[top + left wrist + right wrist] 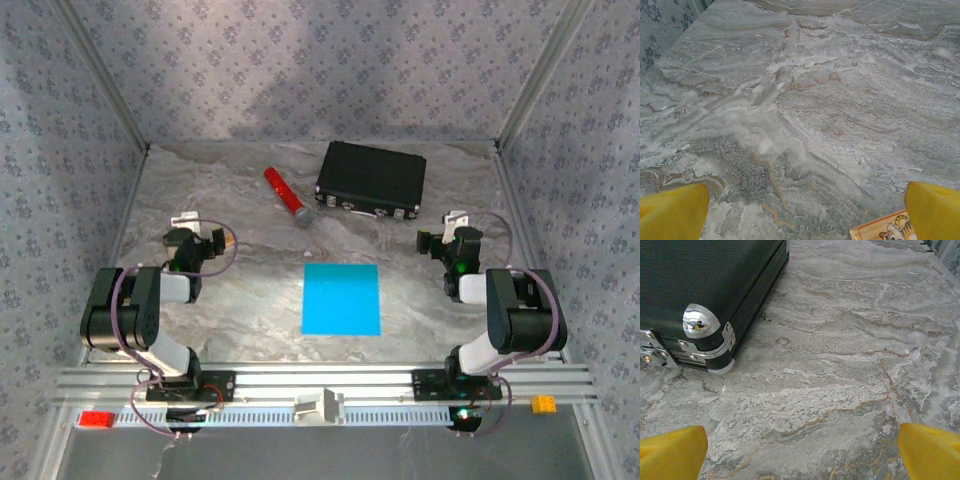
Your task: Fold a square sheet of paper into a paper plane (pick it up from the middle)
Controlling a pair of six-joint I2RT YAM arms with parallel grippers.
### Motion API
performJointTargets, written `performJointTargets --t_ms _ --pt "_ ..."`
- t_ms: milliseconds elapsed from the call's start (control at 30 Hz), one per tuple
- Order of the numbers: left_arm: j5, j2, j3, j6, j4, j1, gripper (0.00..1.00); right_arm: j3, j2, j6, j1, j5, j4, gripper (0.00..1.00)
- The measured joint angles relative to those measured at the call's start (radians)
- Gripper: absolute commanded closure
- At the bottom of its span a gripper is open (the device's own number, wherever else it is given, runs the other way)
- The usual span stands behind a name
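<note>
**A:** Where is the paper?
**B:** The square sheet of paper (341, 299) lies flat on the marbled table (240, 300), near the front edge, about midway between the 2 arms. Nothing touches it.
**A:** And the left gripper?
**B:** The left gripper (188, 238) hangs over the left side of the table, well apart from the sheet. Its jaws stand wide and hold nothing. In the wrist view its 2 yellow fingers (675, 210) sit in the bottom corners with bare table between them.
**A:** Anything near it?
**B:** A small wooden piece (885, 231) with a cartoon tiger on it peeks in at the bottom edge, just beside 1 finger. I cannot tell what it is.
**A:** The right gripper?
**B:** The right gripper (447, 238) is over the right side, also well apart from the sheet, jaws wide and empty. Ahead of it and to the left sits a corner of the black case (700, 285), with a shiny metal cap.
**A:** What else is at the back?
**B:** The case lies closed, right of centre. A red cylinder (287, 196) lies at an angle to its left, near it but apart, and both are beyond the sheet
</note>
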Motion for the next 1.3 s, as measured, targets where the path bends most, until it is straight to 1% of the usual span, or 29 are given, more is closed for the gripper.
performJointTargets --t_ms 333,433,533,633,700,833,900,933,1000,1100,1200,1300 --pt "0.035 0.0 -0.004 0.012 0.016 0.0 0.0 0.0 0.0 0.0 0.0 -0.002 0.0 0.01" --pt "0.045 -0.04 -0.041 0.015 0.037 0.0 0.0 0.0 -0.003 -0.001 0.01 0.002 -0.001 0.01" --pt "0.053 -0.148 -0.061 0.014 -0.024 0.0 0.0 0.002 -0.051 0.0 0.021 0.021 -0.047 0.01" --pt "0.055 -0.305 -0.06 0.005 -0.108 0.0 0.0 0.04 -0.151 0.026 0.023 0.043 -0.177 0.01" --pt "0.043 -0.402 -0.06 -0.025 -0.166 0.0 0.0 0.066 -0.232 0.06 0.023 0.055 -0.252 0.01" --pt "0.033 -0.586 -0.038 -0.122 -0.346 0.0 0.0 0.144 -0.404 0.22 0.029 0.06 -0.481 0.01" --pt "0.033 -0.653 -0.001 -0.192 -0.453 0.0 0.0 0.214 -0.463 0.336 0.029 0.029 -0.632 0.01" --pt "0.032 -0.677 0.014 -0.225 -0.49 0.0 0.0 0.238 -0.484 0.381 0.029 0.002 -0.681 0.01" --pt "0.033 -0.736 0.065 -0.309 -0.613 0.0 0.0 0.255 -0.525 0.474 0.026 -0.095 -0.74 0.01" --pt "0.056 -0.82 0.135 -0.407 -0.777 0.002 0.0 0.23 -0.551 0.586 0.035 -0.248 -0.782 0.01" --pt "0.132 -0.883 0.169 -0.462 -0.877 0.006 0.0 0.211 -0.545 0.646 0.09 -0.332 -0.855 0.02" --pt "0.229 -0.904 0.178 -0.503 -0.951 0.006 0.0 0.203 -0.538 0.673 0.182 -0.381 -0.914 0.03"
